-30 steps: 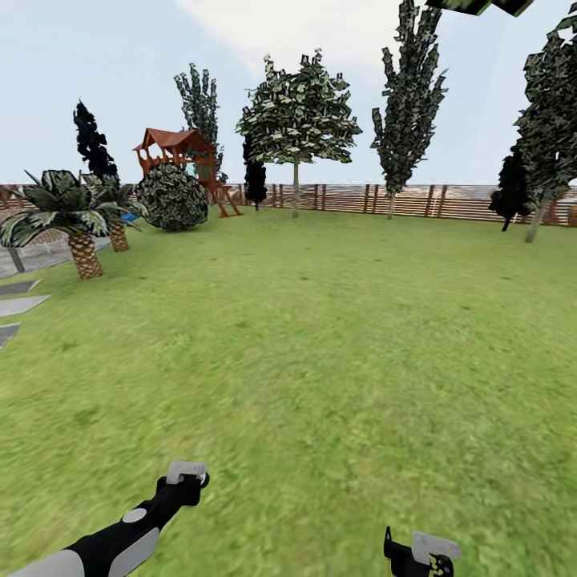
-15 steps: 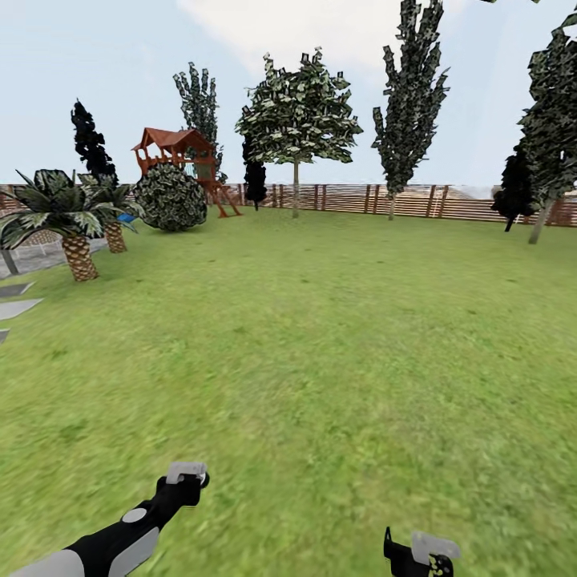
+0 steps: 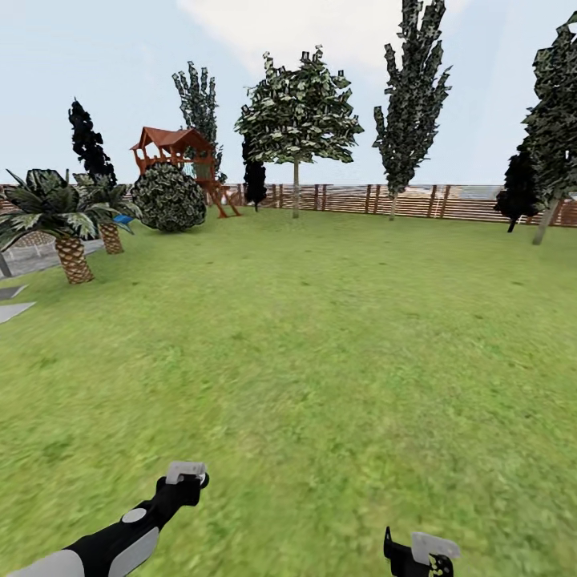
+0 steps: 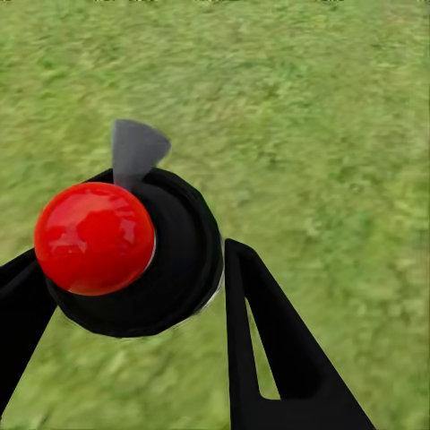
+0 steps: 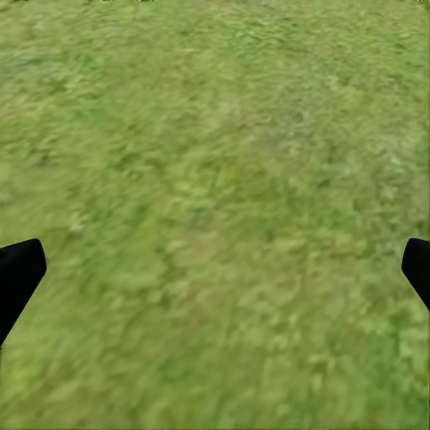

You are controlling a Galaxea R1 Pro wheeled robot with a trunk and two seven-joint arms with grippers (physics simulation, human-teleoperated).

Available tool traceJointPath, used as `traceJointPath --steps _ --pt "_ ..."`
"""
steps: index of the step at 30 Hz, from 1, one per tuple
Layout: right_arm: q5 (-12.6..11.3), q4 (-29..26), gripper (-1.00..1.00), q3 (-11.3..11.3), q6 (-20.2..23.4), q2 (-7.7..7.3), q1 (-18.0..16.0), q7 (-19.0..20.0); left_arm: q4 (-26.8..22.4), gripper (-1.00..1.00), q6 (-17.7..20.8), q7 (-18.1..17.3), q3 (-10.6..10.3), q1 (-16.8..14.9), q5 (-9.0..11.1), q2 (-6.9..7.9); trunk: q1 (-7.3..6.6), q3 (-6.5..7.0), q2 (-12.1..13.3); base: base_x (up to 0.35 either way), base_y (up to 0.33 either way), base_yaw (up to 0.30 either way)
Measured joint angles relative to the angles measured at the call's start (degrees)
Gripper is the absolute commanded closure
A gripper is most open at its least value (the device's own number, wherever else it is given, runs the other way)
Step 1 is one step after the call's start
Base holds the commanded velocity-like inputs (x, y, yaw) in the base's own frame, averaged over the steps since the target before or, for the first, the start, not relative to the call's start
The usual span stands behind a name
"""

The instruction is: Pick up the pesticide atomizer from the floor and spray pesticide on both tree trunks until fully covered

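In the left wrist view my left gripper (image 4: 134, 305) is shut on the pesticide atomizer (image 4: 179, 269), a round black body with a glossy red ball on it and a grey tab at its far side. Both black fingers (image 4: 255, 331) press against its sides over grass. The head view has the left gripper (image 3: 186, 474) low at the left, just above the lawn (image 3: 320, 336). My right gripper (image 3: 422, 553) sits at the bottom edge, open (image 5: 215, 269) with only grass between its fingertips. The two task trees and their trunks are out of view.
A brown slat fence (image 3: 417, 200) closes the far side. Along it stand a round-crowned tree (image 3: 298, 112), narrow dark trees (image 3: 413, 88), a bush (image 3: 170, 198) and a red-roofed play tower (image 3: 172, 148). Two low palms (image 3: 68, 228) and grey paving (image 3: 12, 308) lie at the left.
The camera has advanced over the lawn: palms and paving slid toward the left edge, and the overhead leaves at the top right left the picture. Both arms kept their pose.
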Motion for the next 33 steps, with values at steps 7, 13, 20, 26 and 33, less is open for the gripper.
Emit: traceJointPath --steps 7,13,20,26,33 --pt "0.0 0.0 -1.00 0.0 0.0 0.00 0.0 -0.1 0.0 1.00 0.0 0.0 0.0 0.0 0.1 0.01 0.00 0.00 0.0 0.334 0.000 0.000" --pt "0.0 0.0 -1.00 -0.1 0.0 -0.01 0.0 -0.2 -0.1 1.00 0.0 0.0 0.0 0.2 0.1 0.02 0.00 0.00 0.0 0.334 0.000 0.000" --pt "-0.1 -0.1 -1.00 -0.1 0.0 -0.05 0.0 -0.2 -0.1 1.00 0.0 0.0 0.1 0.5 0.1 0.00 0.00 0.00 0.0 0.334 0.000 0.000" --pt "-0.2 -0.1 -1.00 -0.1 0.0 -0.01 0.0 -0.2 -0.1 1.00 0.0 0.0 0.1 0.6 0.1 0.00 0.00 0.00 0.0 0.334 0.000 0.000" --pt "-0.2 -0.2 -1.00 -0.1 0.0 0.00 0.0 -0.2 -0.2 1.00 0.0 0.0 0.1 0.6 0.1 0.00 0.00 0.00 0.0 0.334 0.000 0.000"
